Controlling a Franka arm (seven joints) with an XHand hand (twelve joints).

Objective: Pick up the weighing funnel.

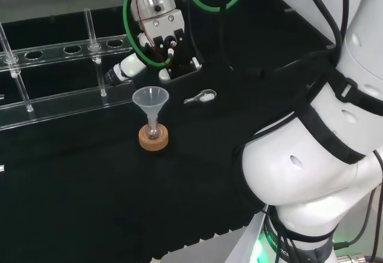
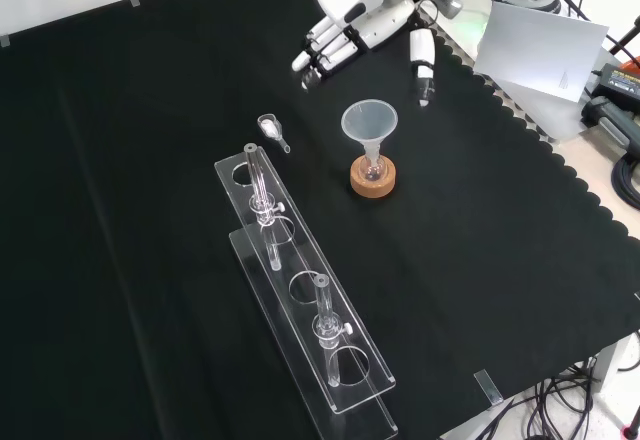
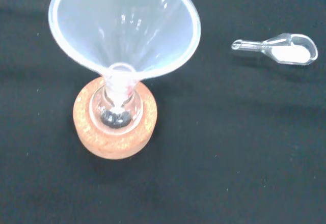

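Note:
The weighing funnel (image 1: 201, 97) (image 2: 271, 130) (image 3: 282, 49), a small clear scoop with a short stem and white powder in its bowl, lies flat on the black cloth. My hand (image 1: 157, 42) (image 2: 362, 26) hovers above the cloth with its fingers straight and spread, holding nothing. In the front view it hangs above and to the right of the scoop, well apart from it. In the head view it is behind and to the left of the scoop.
The big funnel (image 1: 151, 99) (image 2: 369, 124) (image 3: 124, 28) stands stem down in a small flask on a cork ring (image 1: 154, 138) (image 2: 373, 178) (image 3: 115, 132). A clear tube rack (image 1: 54, 78) (image 2: 300, 290) holds two tubes. White paper (image 2: 540, 45) lies off the cloth's edge.

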